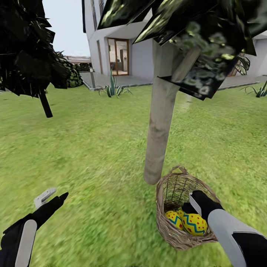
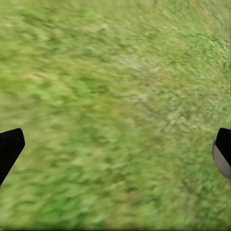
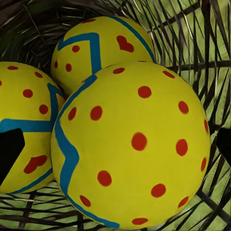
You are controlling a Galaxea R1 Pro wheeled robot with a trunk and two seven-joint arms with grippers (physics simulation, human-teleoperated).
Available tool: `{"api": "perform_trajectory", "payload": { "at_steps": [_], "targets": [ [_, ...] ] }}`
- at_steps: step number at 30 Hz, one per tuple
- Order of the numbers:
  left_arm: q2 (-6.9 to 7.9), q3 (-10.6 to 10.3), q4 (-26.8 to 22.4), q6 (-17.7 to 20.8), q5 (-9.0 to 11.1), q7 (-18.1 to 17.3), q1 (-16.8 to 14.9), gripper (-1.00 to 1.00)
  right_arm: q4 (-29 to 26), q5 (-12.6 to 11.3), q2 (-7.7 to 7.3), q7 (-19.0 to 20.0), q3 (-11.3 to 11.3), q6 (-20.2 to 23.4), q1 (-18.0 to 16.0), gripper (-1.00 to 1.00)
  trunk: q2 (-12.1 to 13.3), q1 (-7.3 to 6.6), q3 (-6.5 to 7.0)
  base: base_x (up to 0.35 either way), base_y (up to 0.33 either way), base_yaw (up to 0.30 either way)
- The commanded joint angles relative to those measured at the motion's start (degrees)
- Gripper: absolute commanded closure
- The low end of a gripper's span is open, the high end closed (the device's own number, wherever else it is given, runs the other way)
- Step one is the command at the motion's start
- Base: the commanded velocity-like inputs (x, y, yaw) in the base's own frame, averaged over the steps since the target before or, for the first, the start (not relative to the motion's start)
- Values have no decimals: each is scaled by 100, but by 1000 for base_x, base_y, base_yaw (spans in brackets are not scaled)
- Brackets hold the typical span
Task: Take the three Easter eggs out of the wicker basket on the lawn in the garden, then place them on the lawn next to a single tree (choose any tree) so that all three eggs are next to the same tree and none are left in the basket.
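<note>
All three Easter eggs (image 3: pixel 130 144) lie inside the wicker basket (image 1: pixel 174 237), so nothing has been taken out yet and the whole task remains. In the right wrist view they crowd together: the nearest egg lies between the two dark fingertips, a second (image 3: pixel 29 125) touches it at about nine o'clock, and a third (image 3: pixel 101 48) rests behind at about eleven o'clock. Each is bright yellow with red dots and a blue zigzag band (two also carry a small red heart).

The basket is brown woven twig with an open weave, grass showing through its wall, and a small loop handle on the far rim. In the head view it stands on the lawn (image 1: pixel 92 148) at about five o'clock, just beside the foot of the tree (image 1: pixel 159 129), whose pale bare trunk rises at about twelve o'clock from it.

The right gripper (image 1: pixel 196 202) reaches into the basket, its jaws spread wide on either side of the nearest egg and not closed on it. The left gripper (image 1: pixel 52 196) hovers over bare grass at about seven o'clock, jaws open and empty.
</note>
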Motion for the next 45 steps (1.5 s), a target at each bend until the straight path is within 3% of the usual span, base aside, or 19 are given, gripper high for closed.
{"api": "perform_trajectory", "payload": {
  "at_steps": [1,45],
  "targets": [
    [-7,12,-7,34,58,23,-5,-100,-9,-22,-1,-22,11,28,-1,-100,-4,1,-28,0,0,0],
    [-5,12,-7,34,58,23,-5,-100,-27,-5,-40,-109,18,-5,-1,-100,-5,4,-50,0,0,0]
  ]
}}
